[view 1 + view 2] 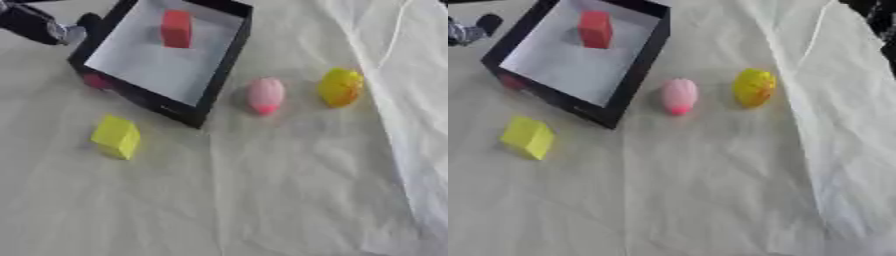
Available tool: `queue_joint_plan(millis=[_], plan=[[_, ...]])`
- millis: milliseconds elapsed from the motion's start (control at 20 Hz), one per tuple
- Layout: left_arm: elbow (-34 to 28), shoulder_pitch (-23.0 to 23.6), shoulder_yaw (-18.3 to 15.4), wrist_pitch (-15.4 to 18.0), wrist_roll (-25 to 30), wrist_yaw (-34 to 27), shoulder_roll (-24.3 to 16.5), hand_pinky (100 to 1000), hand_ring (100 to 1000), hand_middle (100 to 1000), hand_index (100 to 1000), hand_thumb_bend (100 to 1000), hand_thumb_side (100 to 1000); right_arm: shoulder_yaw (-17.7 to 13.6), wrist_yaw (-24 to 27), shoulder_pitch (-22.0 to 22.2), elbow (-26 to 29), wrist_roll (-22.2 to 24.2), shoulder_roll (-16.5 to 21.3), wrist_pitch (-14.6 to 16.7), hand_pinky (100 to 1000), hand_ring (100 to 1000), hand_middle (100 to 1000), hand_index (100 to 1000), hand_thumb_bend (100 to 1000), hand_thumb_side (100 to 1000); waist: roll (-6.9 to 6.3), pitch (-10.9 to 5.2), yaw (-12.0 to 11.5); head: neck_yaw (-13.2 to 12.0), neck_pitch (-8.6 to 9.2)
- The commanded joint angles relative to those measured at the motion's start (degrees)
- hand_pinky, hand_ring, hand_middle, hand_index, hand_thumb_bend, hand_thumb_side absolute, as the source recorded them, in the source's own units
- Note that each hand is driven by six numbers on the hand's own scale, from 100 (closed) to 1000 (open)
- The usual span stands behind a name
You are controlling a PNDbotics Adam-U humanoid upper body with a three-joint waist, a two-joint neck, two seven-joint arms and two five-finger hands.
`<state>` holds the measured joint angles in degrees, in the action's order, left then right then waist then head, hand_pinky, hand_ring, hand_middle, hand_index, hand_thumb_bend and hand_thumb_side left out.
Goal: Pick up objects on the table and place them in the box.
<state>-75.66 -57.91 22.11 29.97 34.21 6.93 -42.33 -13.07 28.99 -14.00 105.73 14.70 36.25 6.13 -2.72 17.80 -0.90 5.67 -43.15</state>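
Fingers [87, 22] of the left hand [39, 26] are seen only as a dark, blurred shape at the upper left, just beside the far left corner of the box [223, 75]; whether they are spread or curled cannot be told, and nothing is seen held in them. The rest of that arm is cut off by the frame edge.

A small red patch [94, 80] is on the outer front wall of the box, near its left corner. A yellow block [115, 136], cube-like with flat faces, lies on the worktop [262, 200] near the box's front left side. The box is rectangular, with black walls and a pale, smooth floor, and sits askew. Inside it, a red block [177, 29] stands upright near the far wall. To the right of the box, a pink egg-shaped thing [265, 95] is laid on the worktop, and a rounded yellow thing [339, 87] lies beside it, apart. The worktop is covered by a wrinkled pale cloth, folded along the right.
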Motion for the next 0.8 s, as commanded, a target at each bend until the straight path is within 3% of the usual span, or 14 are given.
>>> queue_joint_plan(millis=[50, 300, 650, 800], plan=[[-6.9, 1.0, 1.2, 2.2, 9.8, -3.4, -4.4, 779, 739, 782, 862, 100, 197, -0.7, -0.4, 0.0, 0.4, 0.2, 2.2, 0.4, 1000, 833, 782, 835, 100, 523, -0.02, -2.51, -0.2, 0.5, -0.21], [-13.2, 3.5, 3.0, -4.7, 9.1, -3.9, -5.6, 776, 742, 791, 863, 100, 202, -0.5, -0.9, 0.3, 0.2, 0.5, 2.0, 0.5, 1000, 833, 780, 835, 100, 523, 0.32, -2.57, -0.8, 0.7, -0.46], [-14.9, 5.6, 4.8, -8.0, 12.7, -2.1, -5.2, 777, 747, 787, 859, 100, 225, 0.0, -1.7, 0.4, 0.0, 1.2, 1.5, 0.5, 1000, 834, 780, 834, 100, 523, 0.57, -2.54, -1.1, 0.7, -0.84], [-14.1, 5.7, 5.5, -8.5, 14.3, -1.2, -4.4, 782, 751, 784, 865, 100, 356, 0.1, -2.1, 0.5, -0.1, 1.4, 1.3, 0.5, 1000, 834, 779, 834, 100, 523, 0.54, -2.49, -1.1, 0.7, -0.95]])
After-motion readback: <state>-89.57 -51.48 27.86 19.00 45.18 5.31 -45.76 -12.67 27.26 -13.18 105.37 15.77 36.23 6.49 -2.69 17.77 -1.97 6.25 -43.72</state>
